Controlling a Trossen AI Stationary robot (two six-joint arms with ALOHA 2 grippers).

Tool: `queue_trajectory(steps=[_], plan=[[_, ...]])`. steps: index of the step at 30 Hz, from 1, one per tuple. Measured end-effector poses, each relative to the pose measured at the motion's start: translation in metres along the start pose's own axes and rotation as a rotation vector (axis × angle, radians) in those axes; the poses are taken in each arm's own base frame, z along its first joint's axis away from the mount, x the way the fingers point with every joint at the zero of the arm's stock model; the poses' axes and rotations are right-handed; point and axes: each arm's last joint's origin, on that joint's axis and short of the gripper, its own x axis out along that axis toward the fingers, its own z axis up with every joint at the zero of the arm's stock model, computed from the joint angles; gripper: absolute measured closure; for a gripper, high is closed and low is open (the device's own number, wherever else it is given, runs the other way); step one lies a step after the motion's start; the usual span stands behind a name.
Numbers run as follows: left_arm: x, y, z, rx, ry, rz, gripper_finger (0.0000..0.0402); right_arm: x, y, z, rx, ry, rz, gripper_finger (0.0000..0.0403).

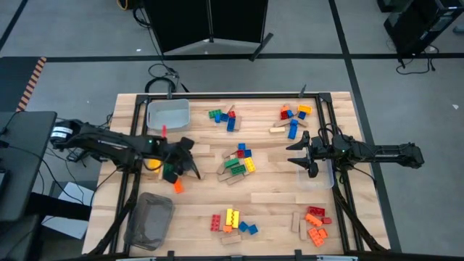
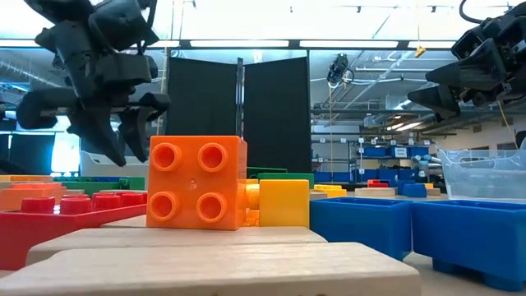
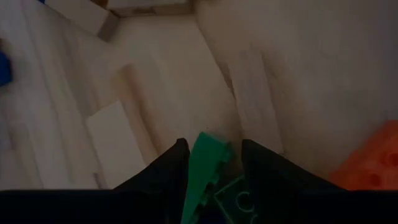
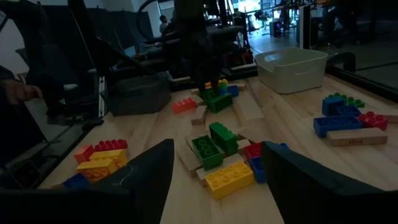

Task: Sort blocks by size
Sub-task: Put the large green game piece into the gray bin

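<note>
My left gripper [image 1: 180, 168] is at the table's left middle, slanting down, part open above a green studded brick [image 3: 208, 163], which also shows in the right wrist view under the dark fingers [image 4: 216, 99]. An orange brick [image 1: 177, 187] lies on the table just near-side of it. Groups of blocks lie at the centre [image 1: 239, 163], far middle [image 1: 225, 118], far right [image 1: 293, 119], near middle [image 1: 232, 221] and near right [image 1: 315, 225]. My right gripper [image 1: 301, 154] waits open at the right, level, with nothing between its fingers. My left gripper holds nothing between its two parted fingers. The fingers come slanting down from the table's left. The green brick is below the fingertips; whether it touches the table I cannot tell.
A pale bin [image 1: 168, 112] stands at the far left, a grey bin [image 1: 148, 217] at the near left, and a clear bin [image 1: 326, 172] below my right gripper. Tan wooden pieces [image 3: 115, 140] lie on the bare planks ahead of my left gripper.
</note>
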Motion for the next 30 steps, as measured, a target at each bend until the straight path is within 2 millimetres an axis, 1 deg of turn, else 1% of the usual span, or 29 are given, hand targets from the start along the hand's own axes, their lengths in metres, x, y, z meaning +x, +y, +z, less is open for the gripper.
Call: queue_trajectory(steps=[5, 13, 16, 27, 30], plan=[[0.006, 0.002, 0.002, 0.007, 0.015, 0.048, 0.0244, 0.000, 0.000, 0.000, 0.000, 0.001, 0.000, 0.0148], [0.017, 0.001, 0.003, 0.010, 0.032, 0.007, 0.0244, 0.000, 0.000, 0.000, 0.000, -0.001, -0.001, 0.0148], [0.019, 0.000, 0.000, 0.013, 0.062, -0.007, 0.0244, 0.000, 0.000, 0.000, 0.000, 0.000, -0.001, 0.0148], [0.019, 0.002, 0.000, 0.008, 0.077, 0.045, 0.0244, 0.000, 0.000, 0.000, 0.000, -0.001, -0.005, 0.0148], [0.016, 0.005, 0.005, -0.005, 0.067, 0.064, 0.0244, 0.000, 0.000, 0.000, 0.000, -0.001, -0.005, 0.0148]])
